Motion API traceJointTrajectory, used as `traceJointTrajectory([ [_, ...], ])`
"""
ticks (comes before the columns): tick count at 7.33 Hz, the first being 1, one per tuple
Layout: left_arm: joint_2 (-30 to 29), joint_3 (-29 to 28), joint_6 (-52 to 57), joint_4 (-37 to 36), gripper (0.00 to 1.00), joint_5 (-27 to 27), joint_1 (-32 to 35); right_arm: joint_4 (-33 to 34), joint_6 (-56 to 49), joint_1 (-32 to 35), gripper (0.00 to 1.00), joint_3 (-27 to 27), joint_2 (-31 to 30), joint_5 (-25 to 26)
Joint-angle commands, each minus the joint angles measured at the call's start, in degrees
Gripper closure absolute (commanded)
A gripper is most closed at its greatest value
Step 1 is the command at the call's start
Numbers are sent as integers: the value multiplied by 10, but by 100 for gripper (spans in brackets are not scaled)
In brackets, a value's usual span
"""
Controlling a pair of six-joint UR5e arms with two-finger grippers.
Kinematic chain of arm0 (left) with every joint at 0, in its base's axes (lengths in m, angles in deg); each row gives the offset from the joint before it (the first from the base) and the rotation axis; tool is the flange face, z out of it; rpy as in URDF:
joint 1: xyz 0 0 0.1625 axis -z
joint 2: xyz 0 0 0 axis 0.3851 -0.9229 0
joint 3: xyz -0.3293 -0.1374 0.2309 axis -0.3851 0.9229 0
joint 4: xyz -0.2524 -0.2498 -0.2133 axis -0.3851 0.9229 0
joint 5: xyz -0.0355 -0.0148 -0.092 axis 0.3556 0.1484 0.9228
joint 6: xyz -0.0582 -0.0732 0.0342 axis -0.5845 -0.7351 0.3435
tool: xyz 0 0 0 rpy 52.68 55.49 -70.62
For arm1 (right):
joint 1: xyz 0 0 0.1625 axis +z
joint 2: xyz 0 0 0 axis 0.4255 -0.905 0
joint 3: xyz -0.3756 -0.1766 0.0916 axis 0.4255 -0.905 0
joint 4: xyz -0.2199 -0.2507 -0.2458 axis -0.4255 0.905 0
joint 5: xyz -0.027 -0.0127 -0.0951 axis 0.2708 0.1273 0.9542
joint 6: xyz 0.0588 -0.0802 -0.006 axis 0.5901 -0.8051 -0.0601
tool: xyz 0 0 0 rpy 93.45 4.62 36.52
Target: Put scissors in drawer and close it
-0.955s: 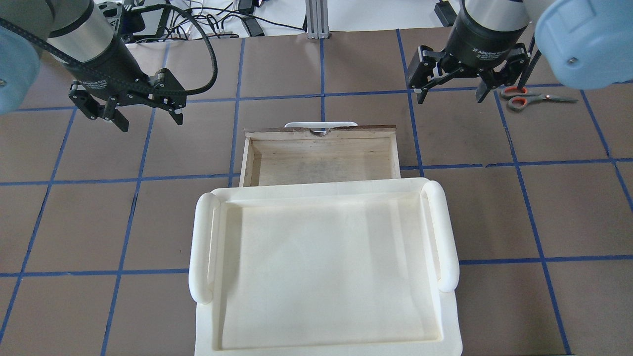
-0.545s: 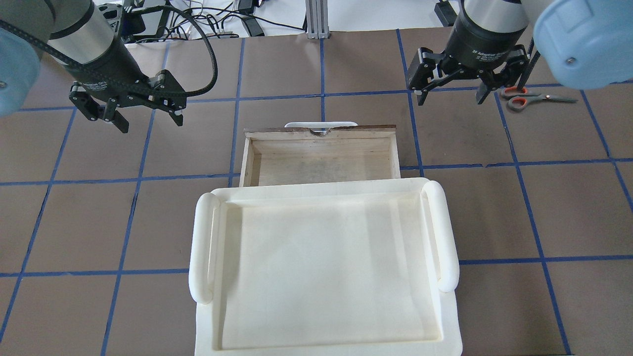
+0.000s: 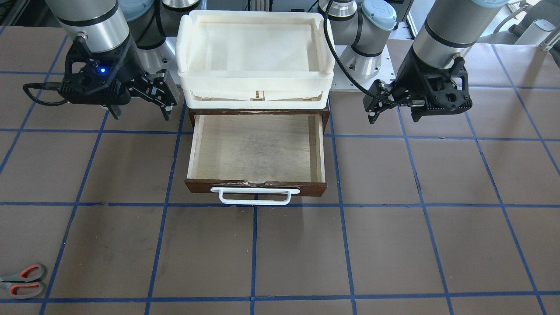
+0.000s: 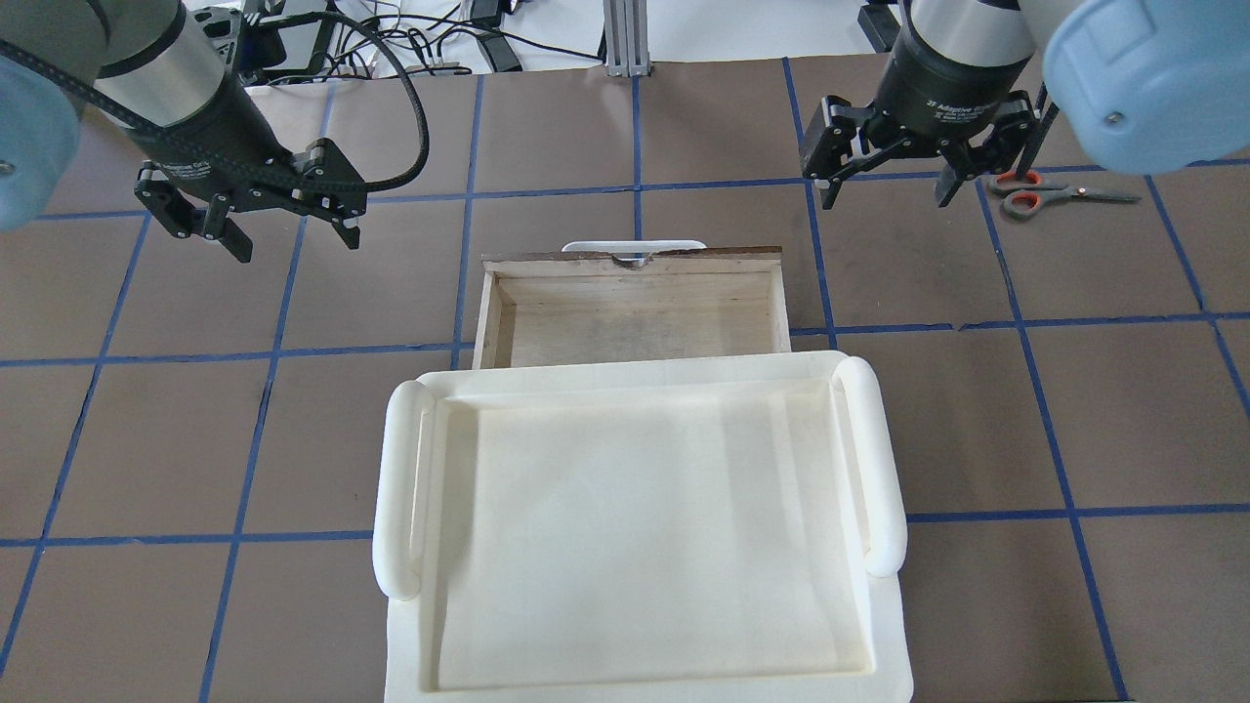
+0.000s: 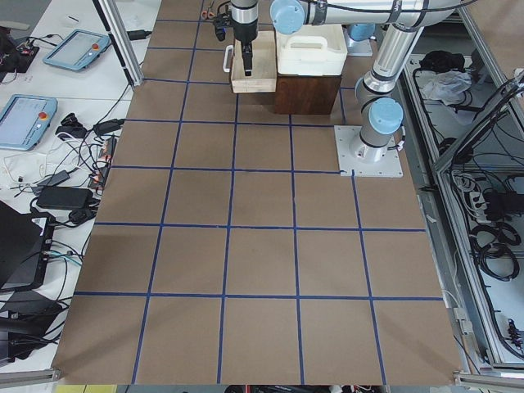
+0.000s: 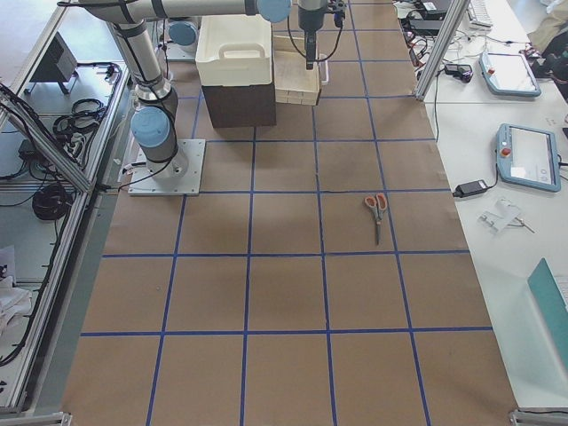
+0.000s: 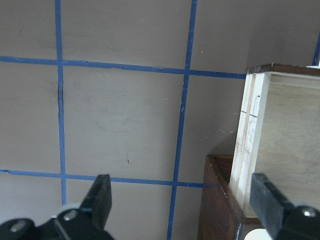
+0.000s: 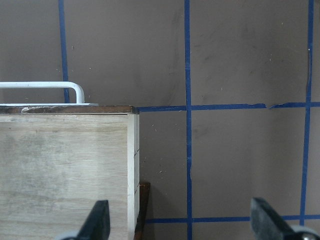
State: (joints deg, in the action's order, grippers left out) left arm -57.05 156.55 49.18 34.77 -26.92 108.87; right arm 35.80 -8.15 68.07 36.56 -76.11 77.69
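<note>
The scissors [image 4: 1060,192] lie flat on the table at the far right, grey handles lined orange-red; they also show in the front view [image 3: 22,280] and the right side view [image 6: 376,211]. The drawer [image 4: 635,259] stands pulled open and empty, with a pale plywood interior, a dark brown front [image 3: 256,186] and a white bar handle [image 3: 255,197]. My right gripper [image 4: 887,198] hangs open and empty just left of the scissors' handles, above the table. My left gripper [image 4: 296,244] is open and empty, left of the drawer. The wrist views show the drawer's corners [image 7: 285,150] [image 8: 65,165].
Stacked white plastic trays [image 4: 395,488] sit on the dark cabinet over the drawer, near the robot. The brown table carries a blue tape grid. Cables and tablets [image 6: 528,155] lie on the white bench past the far edge.
My right arm has drifted slightly to the left in the overhead view, still open. The left arm, the scissors and the drawer have not moved.
</note>
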Motion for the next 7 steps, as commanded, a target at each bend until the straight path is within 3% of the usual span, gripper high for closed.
traceJointTrajectory([
  [1, 0, 0, 0, 0, 0, -1, 0, -3, 0, 0, 0, 0, -3, 1],
  [4, -1, 0, 0, -1, 0, -2, 0, -3, -10, -1, 0, 0, -2, 2],
  [7, -1, 0, 1, 1, 0, -4, 0, 4, -188, -60, 0, 1, 12, -3],
])
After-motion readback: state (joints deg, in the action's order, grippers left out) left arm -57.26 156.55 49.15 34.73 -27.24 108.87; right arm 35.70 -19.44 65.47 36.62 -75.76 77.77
